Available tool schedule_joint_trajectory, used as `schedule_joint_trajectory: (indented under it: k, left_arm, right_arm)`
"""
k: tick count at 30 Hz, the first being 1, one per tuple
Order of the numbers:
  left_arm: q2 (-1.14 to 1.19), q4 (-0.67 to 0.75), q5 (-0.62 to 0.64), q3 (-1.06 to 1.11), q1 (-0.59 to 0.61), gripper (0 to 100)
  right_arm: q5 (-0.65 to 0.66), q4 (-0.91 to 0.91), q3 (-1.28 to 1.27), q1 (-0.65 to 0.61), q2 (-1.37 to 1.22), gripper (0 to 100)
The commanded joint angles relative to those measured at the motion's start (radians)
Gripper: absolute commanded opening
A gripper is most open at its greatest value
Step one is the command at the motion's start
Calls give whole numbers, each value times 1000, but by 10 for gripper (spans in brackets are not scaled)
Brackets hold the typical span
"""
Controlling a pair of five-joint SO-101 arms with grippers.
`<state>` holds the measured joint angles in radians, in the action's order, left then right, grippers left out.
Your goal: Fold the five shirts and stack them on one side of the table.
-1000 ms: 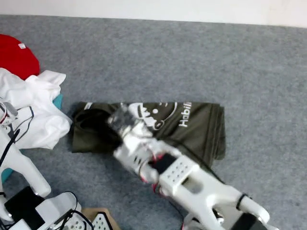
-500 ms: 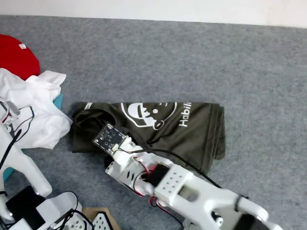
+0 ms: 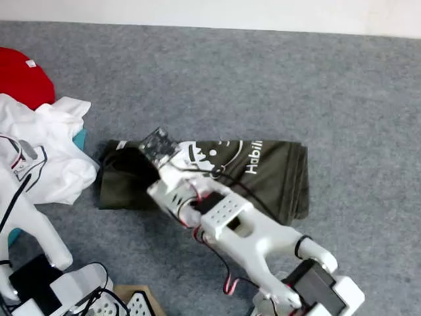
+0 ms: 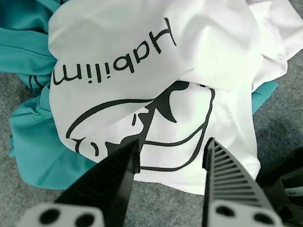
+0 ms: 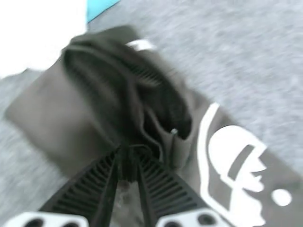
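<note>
Returning over the collar end of the olive shirt [image 3: 266, 187], the right pincer [image 5: 127, 155] nips a fabric ridge, nearly closed; the next fold looks ready.

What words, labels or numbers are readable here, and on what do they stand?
White shirt: one black printed brand word, left unquoted.
Dark green shirt: white lettering, cut short at the fold.
Red shirt: white tag, too small to read.
</note>
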<state>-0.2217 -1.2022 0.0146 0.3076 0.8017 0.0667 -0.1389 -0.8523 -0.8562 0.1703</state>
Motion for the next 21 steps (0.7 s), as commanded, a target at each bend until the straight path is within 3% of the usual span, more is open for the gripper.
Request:
schedule_joint_trajectory:
  k: [1,13,21]
  left_arm:
    - [-4,14,-9,-5,-18,228]
    - [-7,18,-9,18,-18,228]
    - [-12,18,-11,21,-18,228]
  right_arm:
    - [11,42,84,64,-31,6]
    - [11,42,159,130,-140,6]
    - [8,-48,22,81,205,6]
